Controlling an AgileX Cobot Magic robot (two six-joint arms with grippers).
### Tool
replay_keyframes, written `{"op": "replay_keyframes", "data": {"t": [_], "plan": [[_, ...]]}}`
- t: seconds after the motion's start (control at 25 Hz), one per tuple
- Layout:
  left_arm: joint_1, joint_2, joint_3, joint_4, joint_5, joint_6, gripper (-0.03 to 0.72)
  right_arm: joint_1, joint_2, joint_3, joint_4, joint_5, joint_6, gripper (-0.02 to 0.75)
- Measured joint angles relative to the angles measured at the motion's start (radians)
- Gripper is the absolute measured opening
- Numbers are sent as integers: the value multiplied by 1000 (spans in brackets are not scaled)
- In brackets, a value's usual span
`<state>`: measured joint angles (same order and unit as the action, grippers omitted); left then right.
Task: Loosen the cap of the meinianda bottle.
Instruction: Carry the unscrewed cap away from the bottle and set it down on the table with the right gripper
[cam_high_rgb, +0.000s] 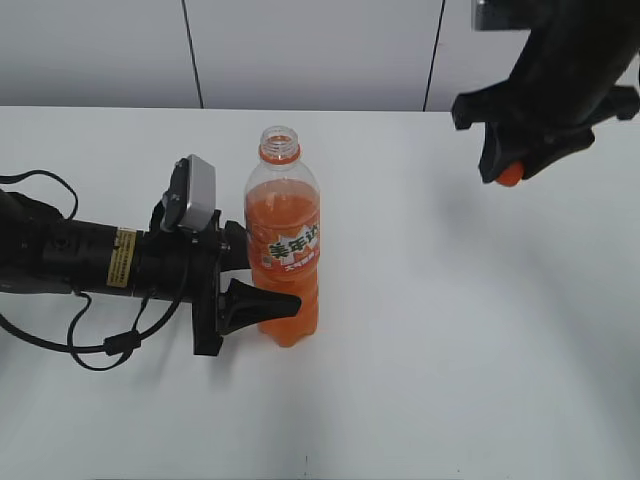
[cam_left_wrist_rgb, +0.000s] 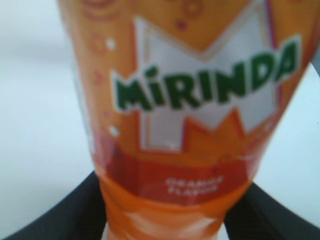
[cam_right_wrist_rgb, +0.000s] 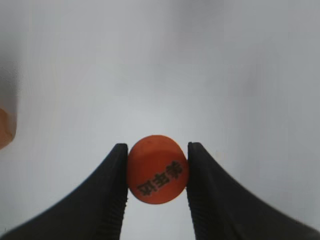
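Uncapped meinianda bottle (cam_high_rgb: 284, 240) stands upright; right tool (cam_right_wrist_rgb: 157, 172) pinches orange cap (cam_right_wrist_rgb: 157, 169).

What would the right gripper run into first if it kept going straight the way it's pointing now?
Probably only the white table. The right gripper, shut on the orange cap, points at bare tabletop in its wrist view. The open bottle stands well off to its side, though depth is hard to judge.
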<state>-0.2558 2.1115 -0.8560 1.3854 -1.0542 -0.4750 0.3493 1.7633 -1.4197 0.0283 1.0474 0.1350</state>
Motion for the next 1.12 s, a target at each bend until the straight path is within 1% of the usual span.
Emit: {"op": "replay_keyframes", "data": {"t": [0.24, 0.52, 0.64, 0.92, 1.12], "plan": [[0, 0, 0, 0, -1, 0, 411, 0, 0, 229, 17, -218, 54, 274], [0, 0, 0, 0, -1, 0, 410, -1, 0, 414, 18, -418, 80, 273], [0, 0, 0, 0, -1, 0, 410, -1, 14, 442, 18, -459, 93, 273], [0, 0, 0, 0, -1, 0, 410, -1, 77, 444, 18, -544, 102, 273], [0, 0, 0, 0, -1, 0, 410, -1, 116, 444, 18, -575, 104, 273]]}}
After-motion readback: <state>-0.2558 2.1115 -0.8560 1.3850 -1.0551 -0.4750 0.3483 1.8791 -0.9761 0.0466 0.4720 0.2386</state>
